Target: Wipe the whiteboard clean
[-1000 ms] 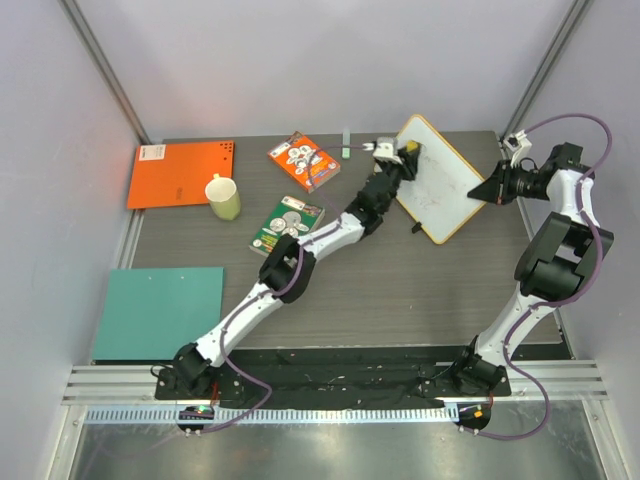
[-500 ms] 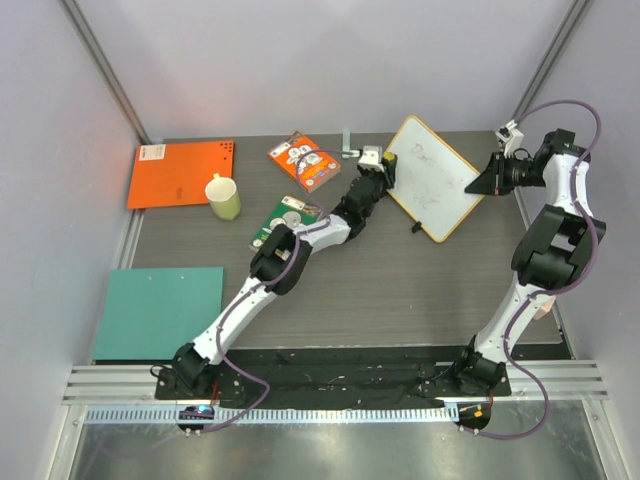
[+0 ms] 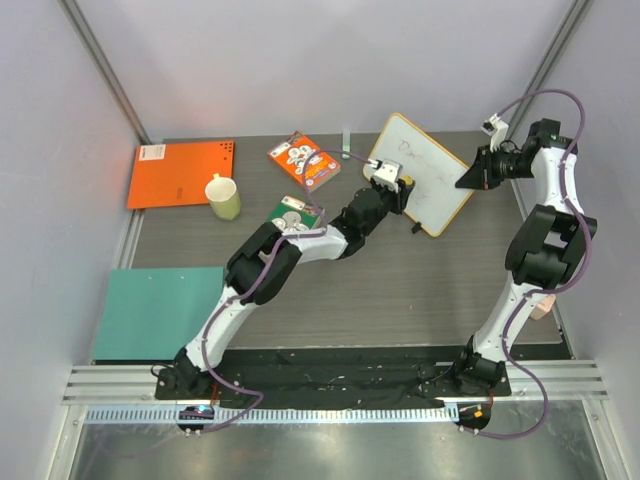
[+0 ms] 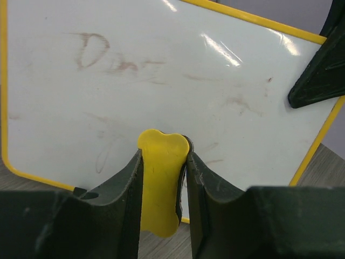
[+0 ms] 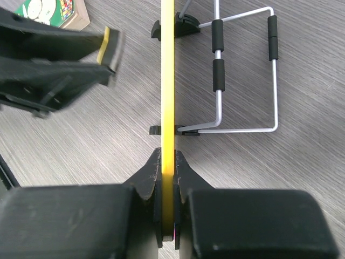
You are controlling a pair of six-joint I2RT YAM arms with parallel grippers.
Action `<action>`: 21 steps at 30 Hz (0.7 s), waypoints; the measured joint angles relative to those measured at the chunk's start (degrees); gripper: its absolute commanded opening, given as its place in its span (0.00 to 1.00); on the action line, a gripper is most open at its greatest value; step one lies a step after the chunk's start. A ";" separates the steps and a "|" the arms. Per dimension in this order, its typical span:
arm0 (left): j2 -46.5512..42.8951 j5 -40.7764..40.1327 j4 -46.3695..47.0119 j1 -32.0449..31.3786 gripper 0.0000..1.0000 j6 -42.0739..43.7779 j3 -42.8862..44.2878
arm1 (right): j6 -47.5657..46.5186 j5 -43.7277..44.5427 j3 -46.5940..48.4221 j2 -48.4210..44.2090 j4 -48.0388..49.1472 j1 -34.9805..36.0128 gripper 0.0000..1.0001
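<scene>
Yellow eraser (image 4: 160,186) clenched in left gripper (image 4: 161,156), near the whiteboard (image 4: 215,75); right gripper (image 5: 168,162) clamps its frame.

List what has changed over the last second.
The right end effector, clamped on the edge of the whiteboard, carried it leftward in the overhead view. The left end effector drew the yellow eraser from the board's far corner down its face. Both grips stayed as they were. The mug and orange sheet did not move.
</scene>
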 measured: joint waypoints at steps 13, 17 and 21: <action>-4.31 3.41 -57.70 1.31 0.00 -2.69 20.61 | -0.68 -0.07 -0.11 0.00 -0.04 0.04 0.01; -4.92 4.42 -64.65 1.27 0.12 -4.44 16.48 | -0.70 -0.07 -0.15 -0.02 -0.04 0.04 0.01; -5.01 4.20 -67.78 1.14 0.32 -6.97 8.00 | -0.72 -0.15 -0.24 -0.02 0.00 0.04 0.01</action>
